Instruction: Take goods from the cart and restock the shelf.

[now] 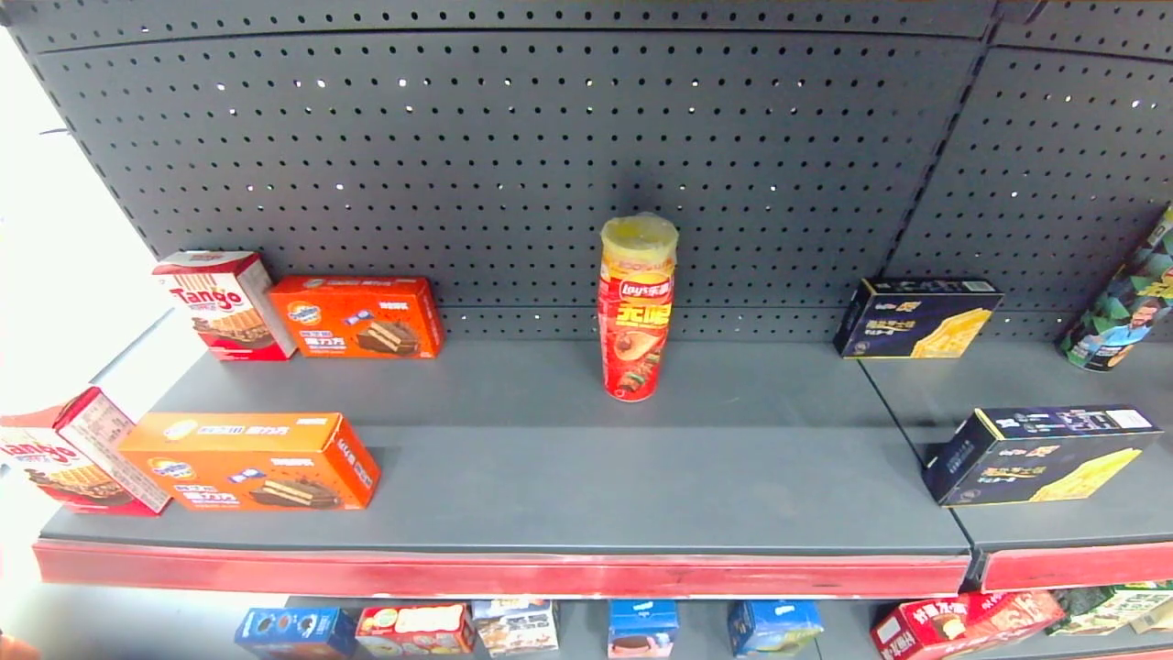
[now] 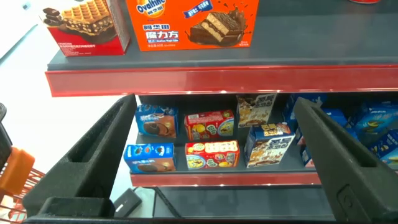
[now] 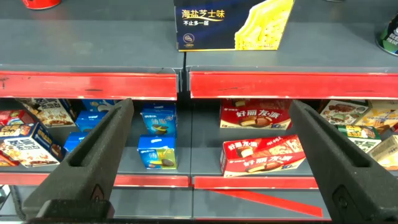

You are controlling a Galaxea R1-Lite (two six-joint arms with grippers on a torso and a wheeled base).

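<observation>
Both pincers were empty. The left pincer (image 2: 214, 104) had its fingers spread wide, and so did the right pincer (image 3: 211, 107). Each one hung low in front of the shelf (image 1: 550, 458), about level with its red front edge (image 1: 504, 573). The left one faced the near orange box (image 1: 252, 461). The right one faced the near dark blue box (image 1: 1040, 454).

With nothing held, the step in hand looked like fetching a new thing from the cart. An orange frame (image 2: 15, 174) showed low on the left; it may have been the cart, but I could not tell. To do it well, the arms should pull straight back first, so the fingers do not bump the red edge or the small boxes (image 2: 211, 155) on the lower shelf.

The best open room was the bare middle of the shelf, around the tall chip can (image 1: 637, 307). It stood upright, far back, well apart from the boxes on both sides. New goods could go beside it or in front of it, set well behind the red edge so they do not tip off. On the left, the red wafer box (image 1: 73, 454) sat right at the shelf's end, just beside the orange box, so there was little room there
</observation>
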